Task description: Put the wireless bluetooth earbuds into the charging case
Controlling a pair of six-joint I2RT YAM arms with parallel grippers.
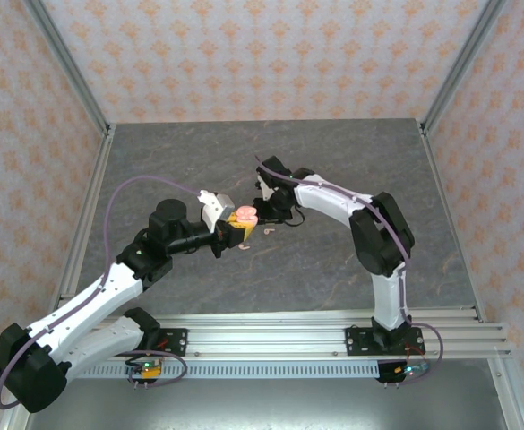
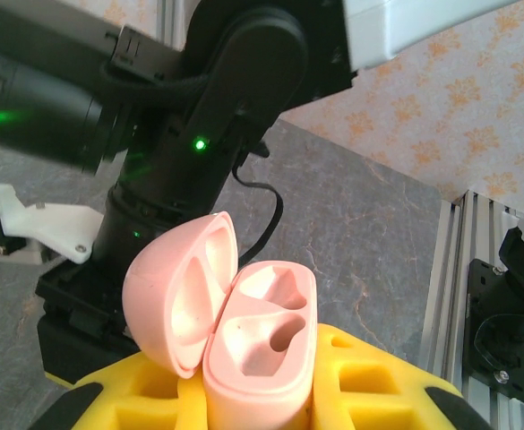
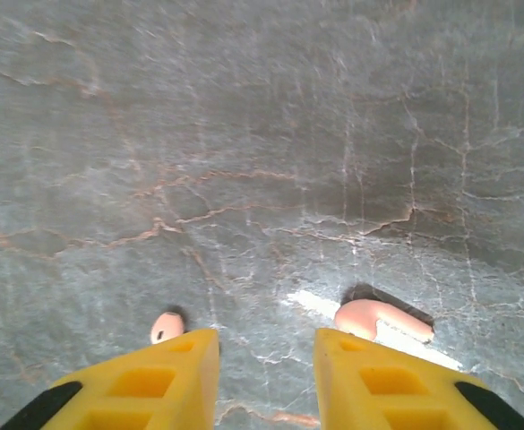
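Note:
My left gripper [image 2: 260, 394] is shut on a pale pink charging case [image 2: 263, 351], which stands upright between its yellow fingers [image 2: 369, 376]. The case's lid [image 2: 174, 305] is hinged open to the left, and both sockets are empty. In the top view the case [image 1: 244, 216] is held up at the table's middle, close to the right arm's wrist [image 1: 275, 193]. My right gripper [image 3: 266, 339] points down at the table, open, with bare stone between its fingers. One pink earbud [image 3: 382, 321] lies just beyond the right finger. Another [image 3: 166, 327] peeks out by the left finger. Both earbuds show from above.
The grey marbled table [image 1: 333, 161] has patterned walls at the back and sides. An aluminium rail [image 1: 288, 336] runs along its near edge. The right arm's black body [image 2: 226, 116] looms close behind the held case.

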